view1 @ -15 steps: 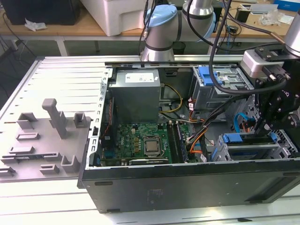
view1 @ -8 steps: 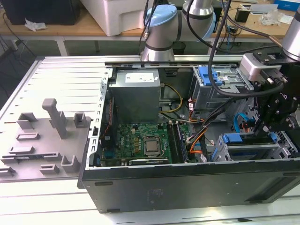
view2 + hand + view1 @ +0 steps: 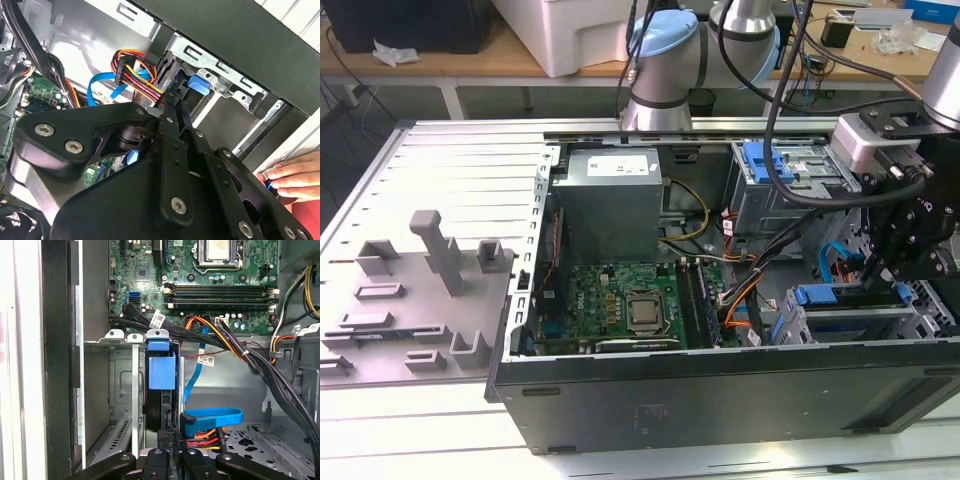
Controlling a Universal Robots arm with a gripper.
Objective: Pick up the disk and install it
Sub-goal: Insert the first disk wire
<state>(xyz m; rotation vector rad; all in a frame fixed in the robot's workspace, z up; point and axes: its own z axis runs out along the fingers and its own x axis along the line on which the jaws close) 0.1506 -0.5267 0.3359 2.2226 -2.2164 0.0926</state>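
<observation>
A robot's gripper (image 3: 170, 452) stays motionless by the disk (image 3: 161, 390), which sits edge-on in the drive cage (image 3: 120, 385) beside the motherboard (image 3: 210, 280), fingers nearly closed near its rear edge; keeping it square to the slot rails should prevent jamming.

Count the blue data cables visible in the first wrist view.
2: one blue cable runs down from the motherboard; another loops near the end effector. Others may be hidden.
</observation>
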